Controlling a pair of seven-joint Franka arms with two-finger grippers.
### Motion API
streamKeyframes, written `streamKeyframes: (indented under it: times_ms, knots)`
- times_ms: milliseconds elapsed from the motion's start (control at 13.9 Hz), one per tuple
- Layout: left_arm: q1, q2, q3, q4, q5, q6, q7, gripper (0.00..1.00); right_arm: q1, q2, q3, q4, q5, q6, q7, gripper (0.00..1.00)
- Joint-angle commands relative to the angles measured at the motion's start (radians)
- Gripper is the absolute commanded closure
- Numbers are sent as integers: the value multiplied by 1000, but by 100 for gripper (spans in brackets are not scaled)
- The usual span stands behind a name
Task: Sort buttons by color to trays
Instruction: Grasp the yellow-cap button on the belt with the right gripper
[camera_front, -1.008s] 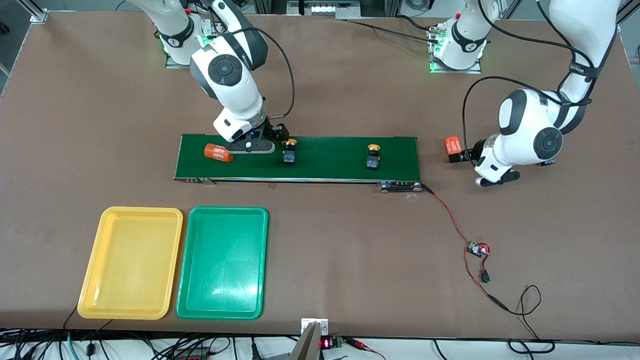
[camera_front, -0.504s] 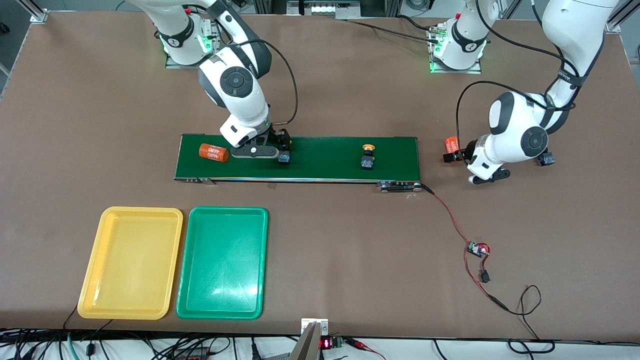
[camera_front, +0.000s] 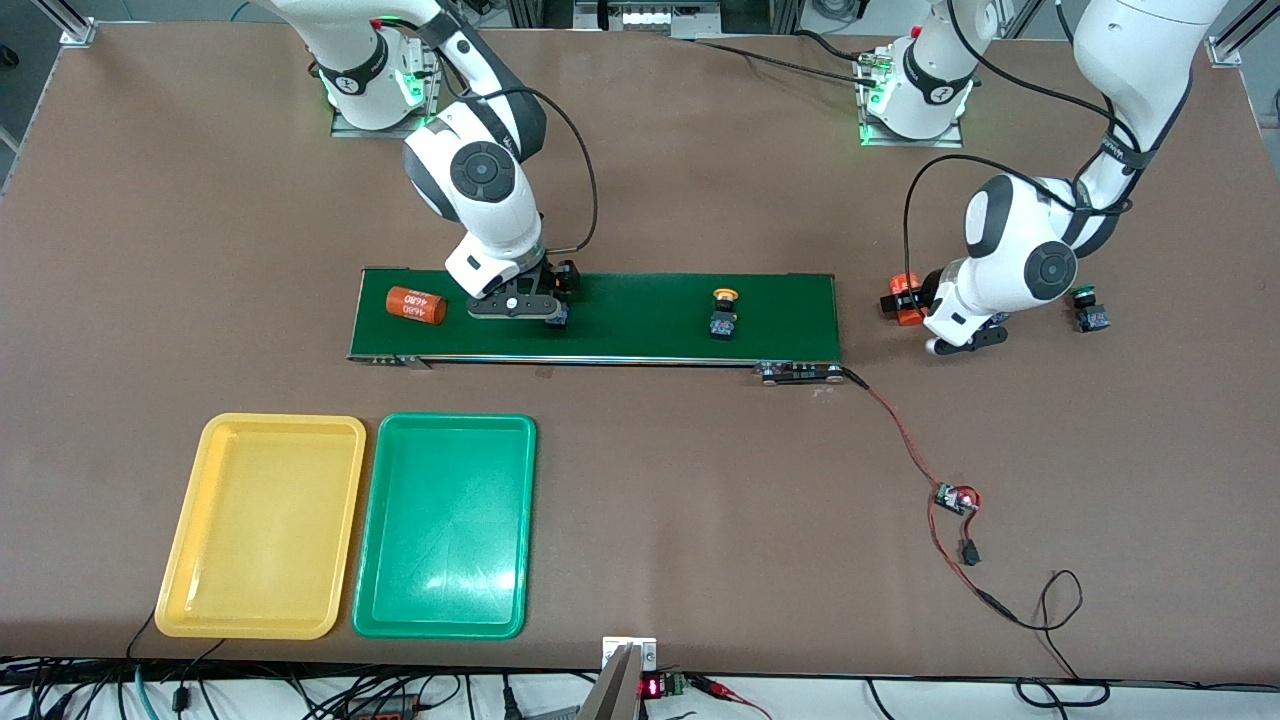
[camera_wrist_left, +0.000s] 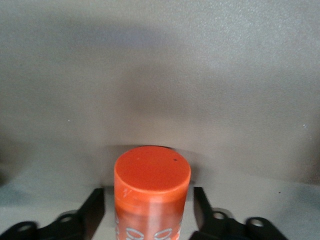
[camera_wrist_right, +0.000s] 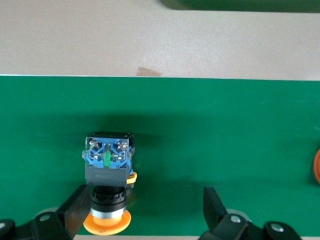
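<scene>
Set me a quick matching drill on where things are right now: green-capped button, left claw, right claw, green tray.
Things:
1. green-capped button
2. left claw
3. right claw
4. green tray

Places:
A. beside the yellow tray
B. over the conveyor belt, open at a yellow-capped button
C. on the table, off the belt
D. open around an orange cylinder, off the belt

Pairs: 1-C, 2-D, 3-B, 4-A

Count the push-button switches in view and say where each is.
3. One yellow-capped button on the conveyor belt at the right gripper, another mid-belt, a green-capped button on the table. More may be hidden.
</scene>
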Motion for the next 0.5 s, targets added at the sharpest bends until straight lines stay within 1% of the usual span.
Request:
streamKeyframes:
  times_ms: [0, 72, 144, 216, 432]
  knots:
    - [-2, -30, -22, -5, 17, -7, -52, 93, 21, 24, -15, 19, -38, 0, 42, 0]
    - [-2, -47, -41, -3, 17, -7, -51, 100, 20, 25, -15, 19, -42, 0, 43, 0]
    - [-3, -65, -53, 3, 22, -8, -40, 100, 21, 31, -15, 19, -42, 2, 43, 0]
    - [-3, -88, -64, 8, 51, -10, -7, 100, 20, 34, -15, 19, -42, 3, 45, 0]
    - [-2, -118, -67, 49, 69, -25, 139, 100, 21, 47, -17, 22, -45, 8, 45, 0]
